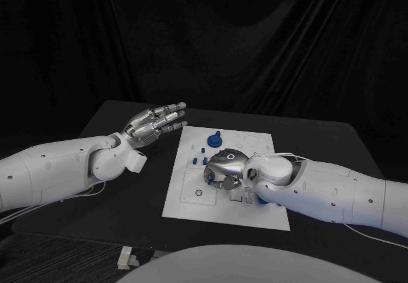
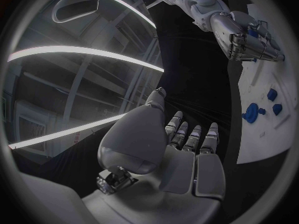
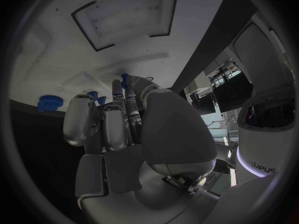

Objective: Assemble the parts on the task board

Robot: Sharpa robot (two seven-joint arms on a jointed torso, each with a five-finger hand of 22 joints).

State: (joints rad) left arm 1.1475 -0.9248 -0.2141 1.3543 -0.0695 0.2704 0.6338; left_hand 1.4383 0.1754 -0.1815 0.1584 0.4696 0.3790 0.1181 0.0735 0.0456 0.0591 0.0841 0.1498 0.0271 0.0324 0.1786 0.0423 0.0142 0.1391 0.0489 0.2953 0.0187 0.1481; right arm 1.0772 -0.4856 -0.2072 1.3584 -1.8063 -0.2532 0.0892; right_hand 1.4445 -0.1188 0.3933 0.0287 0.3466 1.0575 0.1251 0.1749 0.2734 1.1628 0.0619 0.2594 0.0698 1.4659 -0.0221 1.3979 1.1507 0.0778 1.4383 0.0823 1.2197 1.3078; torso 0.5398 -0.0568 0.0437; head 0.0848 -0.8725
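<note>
The white task board (image 1: 191, 194) lies mid-table. At its far end stands a blue gear (image 1: 214, 141), with small blue parts (image 1: 200, 160) nearer. My right hand (image 1: 223, 170) hovers low over the board's middle with its fingers curled down. In the right wrist view, the right hand (image 3: 124, 129) seems to pinch a small blue part (image 3: 124, 78) at its fingertips, with the gear (image 3: 47, 103) beyond. My left hand (image 1: 157, 125) is raised left of the board, fingers straight and apart, holding nothing. The left wrist view shows the left hand (image 2: 181, 154), the right hand (image 2: 246, 37) and the gear (image 2: 251, 113).
The black table (image 1: 111, 177) extends to the left of the board under my left arm. My right forearm (image 1: 315, 191) covers part of the board's right edge, where a bit of blue (image 1: 262, 201) peeks out.
</note>
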